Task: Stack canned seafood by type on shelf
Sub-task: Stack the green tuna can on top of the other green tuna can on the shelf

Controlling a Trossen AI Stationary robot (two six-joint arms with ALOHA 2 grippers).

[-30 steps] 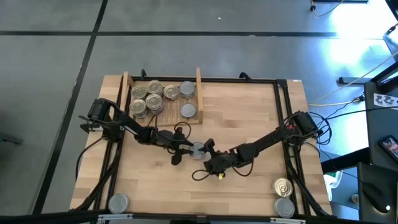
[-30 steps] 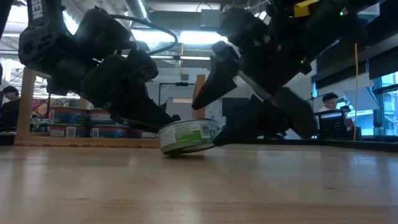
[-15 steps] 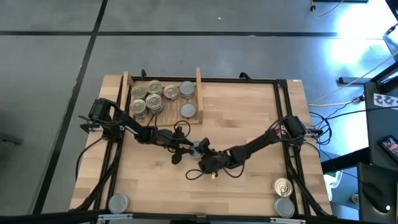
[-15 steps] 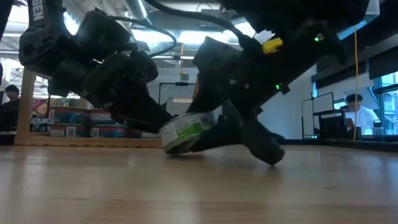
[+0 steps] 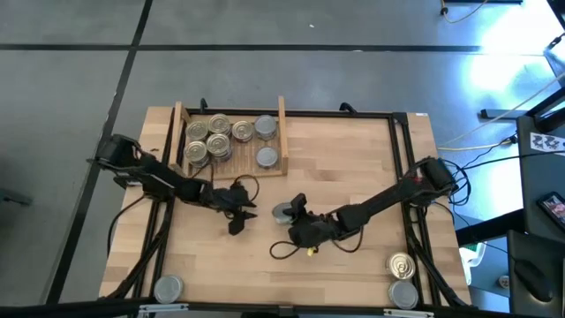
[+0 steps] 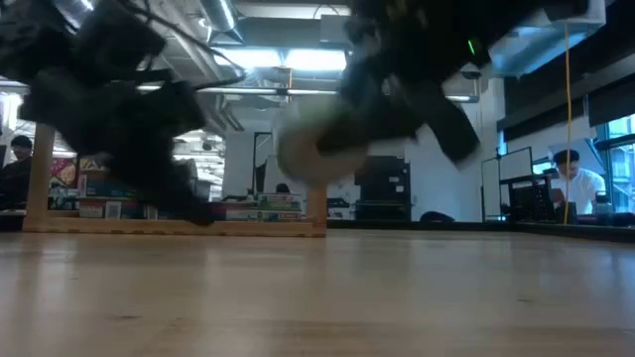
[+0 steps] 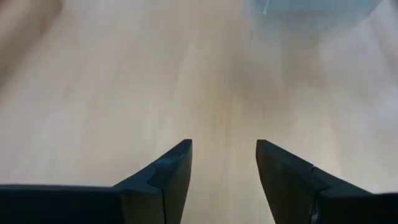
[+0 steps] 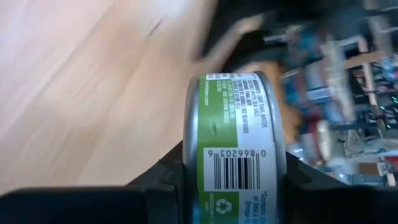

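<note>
My right gripper [image 5: 290, 215] is near the table's middle, shut on a short tin with a green label [image 8: 233, 124] and a dull grey top [image 5: 282, 212]. The low view shows that tin [image 6: 306, 151] blurred and above the tabletop. A little to its left, my left gripper [image 5: 240, 215] stands open, with only bare wood between its fingers [image 7: 168, 174]. At the far left of the table stands the shelf [image 5: 282, 132], with several tins sitting on its slatted base. My right gripper pinches the tin between its two fingers [image 8: 165, 180], which press on the tin's two flat ends [image 8: 189, 155]; the labelled wall faces the wrist camera. The fingers slant down from the table's right side. The tin is tilted and lifted clear of the table.
A grey-topped tin [image 5: 168, 287] sits at the near left corner. A golden-topped tin [image 5: 402, 264] and a grey one [image 5: 403, 294] sit at the near right. Bare wood lies between the shelf and the grippers. People sit in the room beyond the table [image 6: 571, 183].
My right gripper has shut on the tin, tipped it up off one edge and raised it clear of the table. My left gripper has drawn back from the tin toward the table's left edge and risen a little, its fingers staying apart.
</note>
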